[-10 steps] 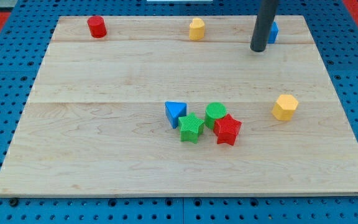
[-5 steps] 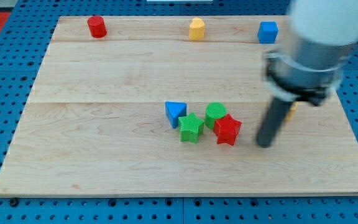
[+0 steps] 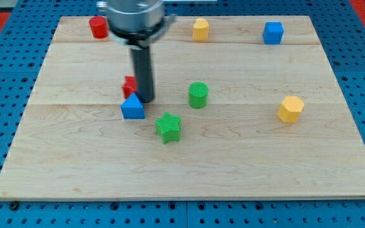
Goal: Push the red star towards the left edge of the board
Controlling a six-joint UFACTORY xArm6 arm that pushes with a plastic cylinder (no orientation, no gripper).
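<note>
Pushing is the step we are in; we see the big board (image 3: 334,171) first, then the rod, then the small blocks; we have no hand to open or close, only my tip (image 3: 146,100); it sits just right of the red star (image 3: 129,86), which is half hidden, left of the board's middle; a blue triangle (image 3: 132,107) lies just below; next we should push left, past that triangle; we see no words anywhere.
</note>
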